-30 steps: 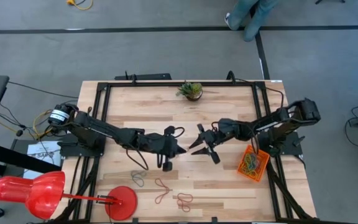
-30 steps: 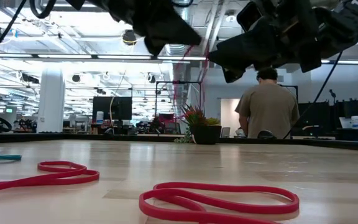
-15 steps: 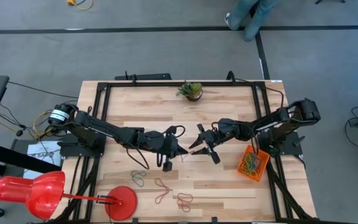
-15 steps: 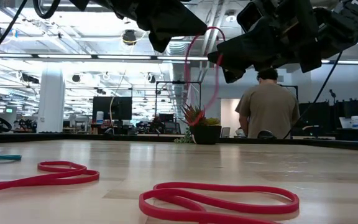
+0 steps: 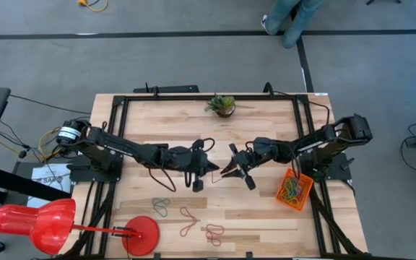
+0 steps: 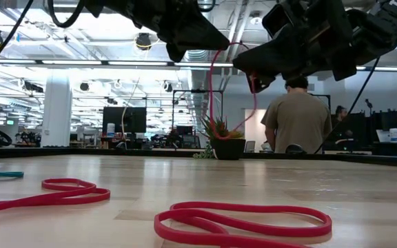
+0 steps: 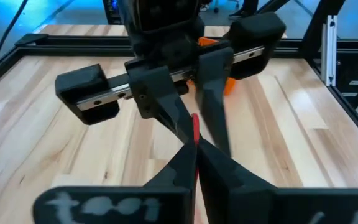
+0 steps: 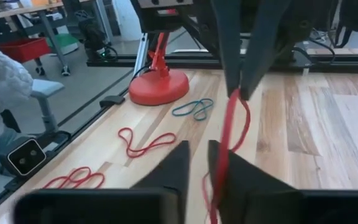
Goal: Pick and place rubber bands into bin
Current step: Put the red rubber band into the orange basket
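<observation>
My left gripper (image 5: 212, 171) is shut on a red rubber band (image 6: 234, 89) above the middle of the table. The band hangs from it as a long loop in the air. My right gripper (image 5: 224, 172) faces it tip to tip, its fingers a narrow gap apart (image 8: 197, 152). One strand of the band (image 8: 224, 149) runs down along the inner edge of one finger. The orange bin (image 5: 280, 195) stands at the right edge with several bands in it. My left gripper pinches the top of the band's loop (image 8: 235, 94) between its two fingertips (image 7: 194, 152). The fingers come from the table's left, slanting a little downward. The band hangs below them, slack and clear of the table. My right gripper: I cannot tell whether a finger touches the strand.
Loose bands lie near the front edge: a grey-blue one (image 5: 161, 207) and two red ones (image 5: 188, 220) (image 5: 215, 232). A red lamp's round base (image 5: 141, 235) stands front left. A small potted plant (image 5: 222, 105) is at the far edge. A person (image 6: 296, 117) stands beyond the table.
The red band still hangs from my left gripper, and its loop has swung toward my right gripper, so that it now reaches that gripper's fingertips. The band stays clear of the table.
</observation>
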